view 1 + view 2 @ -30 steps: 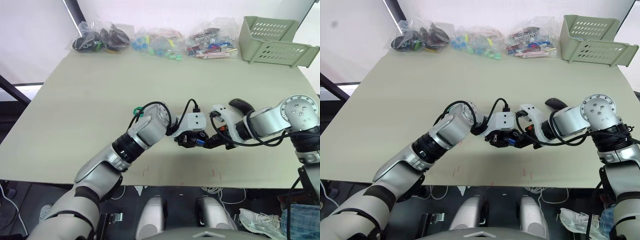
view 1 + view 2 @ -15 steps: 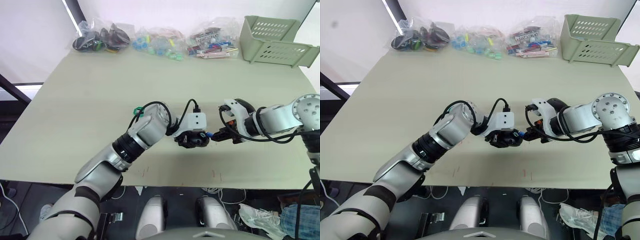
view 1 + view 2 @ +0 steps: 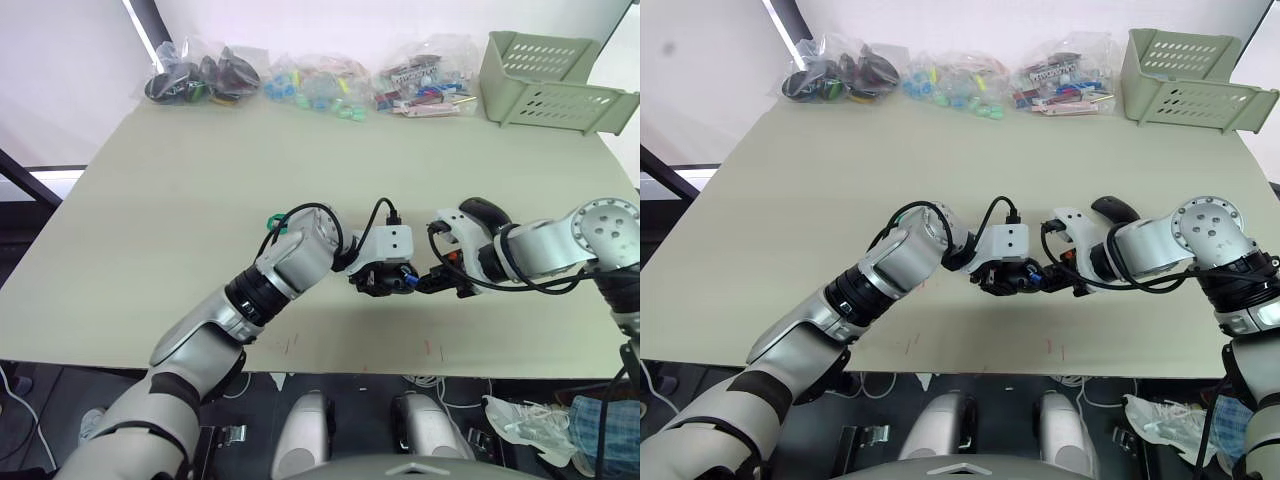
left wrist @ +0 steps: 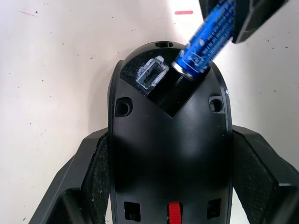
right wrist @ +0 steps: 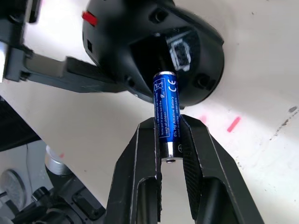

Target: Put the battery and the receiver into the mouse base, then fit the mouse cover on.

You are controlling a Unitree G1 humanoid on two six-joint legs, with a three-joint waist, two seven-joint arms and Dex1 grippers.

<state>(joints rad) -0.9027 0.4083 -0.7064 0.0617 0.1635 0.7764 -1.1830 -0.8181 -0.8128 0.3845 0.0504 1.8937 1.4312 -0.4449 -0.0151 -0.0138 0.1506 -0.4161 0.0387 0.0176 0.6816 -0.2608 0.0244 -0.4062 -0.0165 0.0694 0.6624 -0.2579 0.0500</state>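
On a pale tabletop [image 3: 180,200], the left gripper [image 4: 170,186] clamps the black mouse base [image 4: 170,135] between its two fingers, open compartment facing up; the right gripper [image 5: 169,140] pinches a blue battery [image 5: 166,109] lengthwise, its free end just over the base's dark slot. A small clear-framed socket [image 4: 152,74] lies beside that slot. A glossy black shape [image 3: 485,211], probably the mouse cover, peeks out behind the right arm, mostly covered.

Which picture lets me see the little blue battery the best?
The right wrist view: the whole battery shows there, printed label and all, pinched by the right gripper. The left wrist view shows only part of it, at the mouse base compartment. In the eye views it is just a blue speck.
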